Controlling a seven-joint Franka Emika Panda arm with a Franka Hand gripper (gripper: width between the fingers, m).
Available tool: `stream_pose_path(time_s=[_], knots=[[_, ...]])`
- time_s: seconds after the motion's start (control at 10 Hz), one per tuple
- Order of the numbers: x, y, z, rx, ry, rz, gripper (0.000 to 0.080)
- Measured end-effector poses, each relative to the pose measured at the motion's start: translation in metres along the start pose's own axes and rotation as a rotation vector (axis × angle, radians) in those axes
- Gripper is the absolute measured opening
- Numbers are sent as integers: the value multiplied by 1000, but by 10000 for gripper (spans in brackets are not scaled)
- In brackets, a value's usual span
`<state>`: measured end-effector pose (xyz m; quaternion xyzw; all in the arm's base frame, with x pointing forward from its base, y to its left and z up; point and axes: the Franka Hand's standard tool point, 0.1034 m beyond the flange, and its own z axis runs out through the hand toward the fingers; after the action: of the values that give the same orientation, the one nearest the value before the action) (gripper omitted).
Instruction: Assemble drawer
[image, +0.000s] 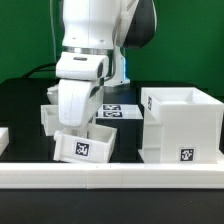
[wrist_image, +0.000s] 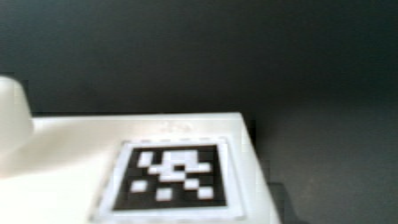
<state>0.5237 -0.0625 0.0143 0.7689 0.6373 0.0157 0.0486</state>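
White tray (image: 86, 148) tilted beneath gripper (image: 72, 122)

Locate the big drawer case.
Exterior view's right side: the case stands just behind the long white rail, with a tilted small tray beside it toward the view's left.

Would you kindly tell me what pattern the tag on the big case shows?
Black-and-white squares; the tag on the case shows best in the exterior view.

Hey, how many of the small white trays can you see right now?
2. The front tray tilts just below the arm, tag showing; the rear tray lies toward the exterior view's left, partly behind the arm. Others may be hidden.
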Motion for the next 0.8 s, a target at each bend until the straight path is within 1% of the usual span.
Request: stream_pose_path(time_s=[0.2,0.3,0.5,0.6,0.8], knots=[[3,0,0,0,0,-13,41],[7,-1,0,11,-4,-38,41],[24,-1,-1,12,-3,-78,41],[28,-2,-1,12,-2,-82,41],[27,-2,-1,12,-2,-78,41]])
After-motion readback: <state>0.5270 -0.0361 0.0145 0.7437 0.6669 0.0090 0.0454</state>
